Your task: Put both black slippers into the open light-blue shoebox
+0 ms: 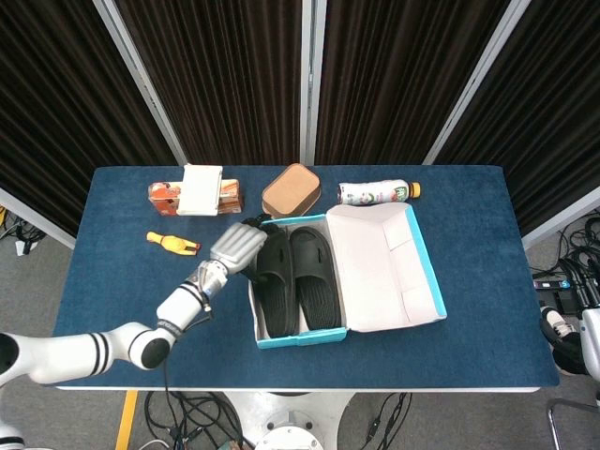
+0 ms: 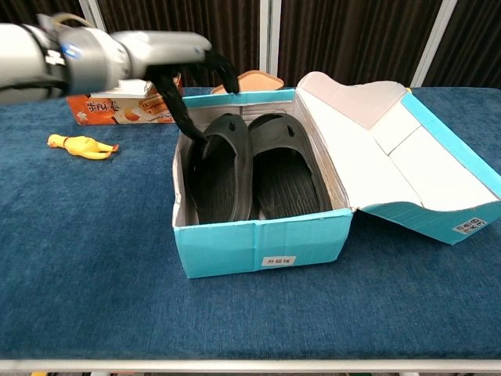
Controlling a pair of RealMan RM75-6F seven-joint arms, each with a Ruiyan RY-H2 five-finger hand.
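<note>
Black slippers (image 2: pixel 254 164) lie side by side inside the shoebox (image 2: pixel 262 247); the left hand (image 1: pixel 239 246) hovers, fingers (image 2: pixel 182 117) spread, touching one slipper's edge.

Left robot hand (image 2: pixel 182 74) fingertips behind shoebox (image 2: pixel 262 244) wall.

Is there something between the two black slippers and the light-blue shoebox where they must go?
Nothing visible is. Both slippers, left one and right one, already lie side by side inside the shoebox. The left hand reaches over the box's left wall, fingertips at the left slipper.
</note>
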